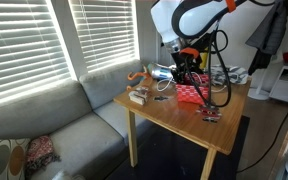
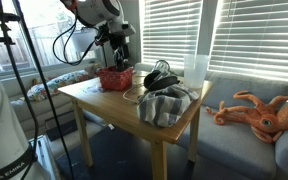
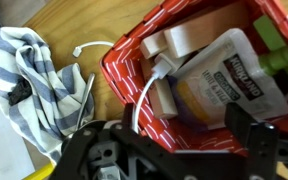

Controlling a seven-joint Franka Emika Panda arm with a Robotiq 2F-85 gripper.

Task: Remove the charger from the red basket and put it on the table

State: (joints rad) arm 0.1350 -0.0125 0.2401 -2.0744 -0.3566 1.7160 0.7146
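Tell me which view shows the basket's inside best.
The wrist view: it looks down into the basket, showing a white adapter and a packet. Both exterior views show only its red outer wall.

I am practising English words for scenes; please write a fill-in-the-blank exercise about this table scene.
The mesh basket on the square light-wood table is ____. The robot's gripper hangs ____ this basket. The plush octopus on the grey sofa is ____.
Missing: red; above; orange.
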